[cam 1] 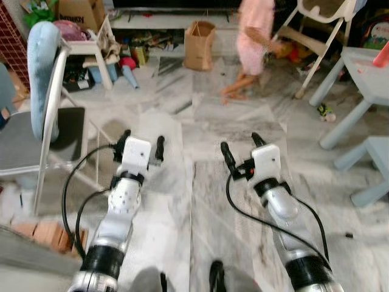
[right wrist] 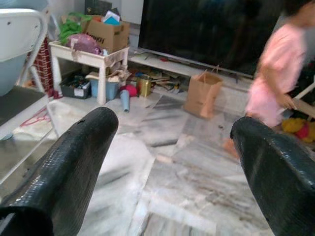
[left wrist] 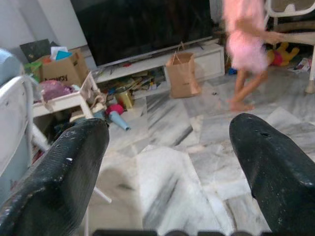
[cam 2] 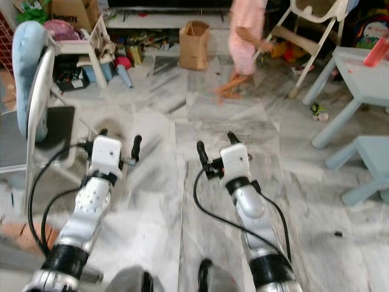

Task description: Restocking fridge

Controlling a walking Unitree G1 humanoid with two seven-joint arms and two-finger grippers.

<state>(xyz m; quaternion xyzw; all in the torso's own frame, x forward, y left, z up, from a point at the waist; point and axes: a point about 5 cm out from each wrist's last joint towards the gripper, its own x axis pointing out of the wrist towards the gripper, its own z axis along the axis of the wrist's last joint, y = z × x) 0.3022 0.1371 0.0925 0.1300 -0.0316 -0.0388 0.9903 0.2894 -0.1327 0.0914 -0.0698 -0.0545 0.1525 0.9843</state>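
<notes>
While both arms reach forward over the marble floor [cam 1: 200,201], the left gripper [cam 1: 141,146] and the right gripper [cam 1: 241,147] hang above it with nothing between their fingers, each pair spread well apart. That makes two grippers, four black fingers, and four black cables looping back along the silver arms. One person [cam 1: 254,42] in pink, blurred, stands barefoot at the far side of the room, just beside one brown paper bag [cam 1: 199,45]. One folding chair [cam 1: 45,121] with a pale blue cushion on its back stands at the robot's left, close to the left arm. One cardboard box [cam 1: 79,11] sits behind a small white table [cam 1: 91,48] heaped with clutter. At the right stand one pale blue table [cam 1: 358,73] and one stool [cam 1: 374,161] of the same colour, and beyond them one white high chair [cam 1: 319,30]. No fridge can be made out in any of the pictures, nor anything to stock it with. The wrist views look along the floor and so take in a large dark television screen [left wrist: 142,24] on a low white shelf [left wrist: 162,61] behind the bag, which the head views cut off at their top edge; the head views in turn give the blue table and stool, which lie outside both wrist views.
</notes>
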